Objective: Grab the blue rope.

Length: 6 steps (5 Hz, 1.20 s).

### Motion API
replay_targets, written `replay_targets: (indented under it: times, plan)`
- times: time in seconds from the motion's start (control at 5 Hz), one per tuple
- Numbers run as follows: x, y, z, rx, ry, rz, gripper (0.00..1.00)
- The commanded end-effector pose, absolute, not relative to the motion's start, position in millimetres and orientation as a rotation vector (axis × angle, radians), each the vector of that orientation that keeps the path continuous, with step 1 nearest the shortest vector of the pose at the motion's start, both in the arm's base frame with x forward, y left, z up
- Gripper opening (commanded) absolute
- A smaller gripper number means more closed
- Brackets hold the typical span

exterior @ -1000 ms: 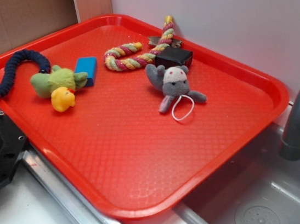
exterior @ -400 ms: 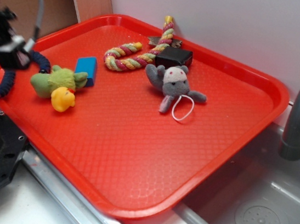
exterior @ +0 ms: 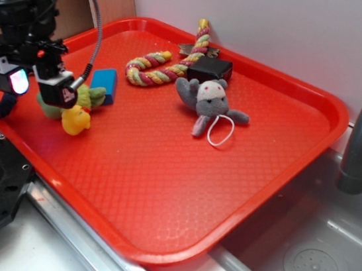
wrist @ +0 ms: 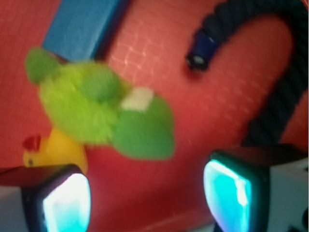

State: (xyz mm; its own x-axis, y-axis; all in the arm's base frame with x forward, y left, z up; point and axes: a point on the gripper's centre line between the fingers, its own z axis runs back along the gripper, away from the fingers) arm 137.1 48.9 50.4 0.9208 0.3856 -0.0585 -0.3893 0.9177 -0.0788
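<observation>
Red tray (exterior: 285, 156) fills the counter beside the sink. Gripper (exterior: 37, 83) hangs over the tray's left end, jaws wide apart, nothing between them — wrist cam shows bare tray in the gap. Blue rope (wrist: 275, 82) curves by the left rim, mostly hidden behind the arm in the exterior view, one knobby end poking out. Green-yellow plush (exterior: 77, 112) sits just beside it, small blue block (exterior: 104, 84) touching the plush.

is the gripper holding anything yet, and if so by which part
Nothing is held. The gripper is open over the tray, its fingers empty; the blue rope lies beside one finger, ungrasped.
</observation>
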Motion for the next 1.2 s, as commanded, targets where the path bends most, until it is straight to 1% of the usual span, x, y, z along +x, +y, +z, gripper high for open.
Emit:
replay_targets:
  times: [0.0,0.2,0.4,0.6,0.8,1.0]
  plan:
    - [126,64,57,0.004,0.068,0.342,1.00]
    - [114,86,68,0.037,0.032,0.348,1.00]
    - [114,103,62,0.018,0.027,0.398,1.00]
    - [113,116,42,-0.036,0.046,0.455,1.00]
    - [123,113,30,-0.046,0.078,0.445,1.00]
    - [83,104,-13,-0.067,0.195,0.431,1.00]
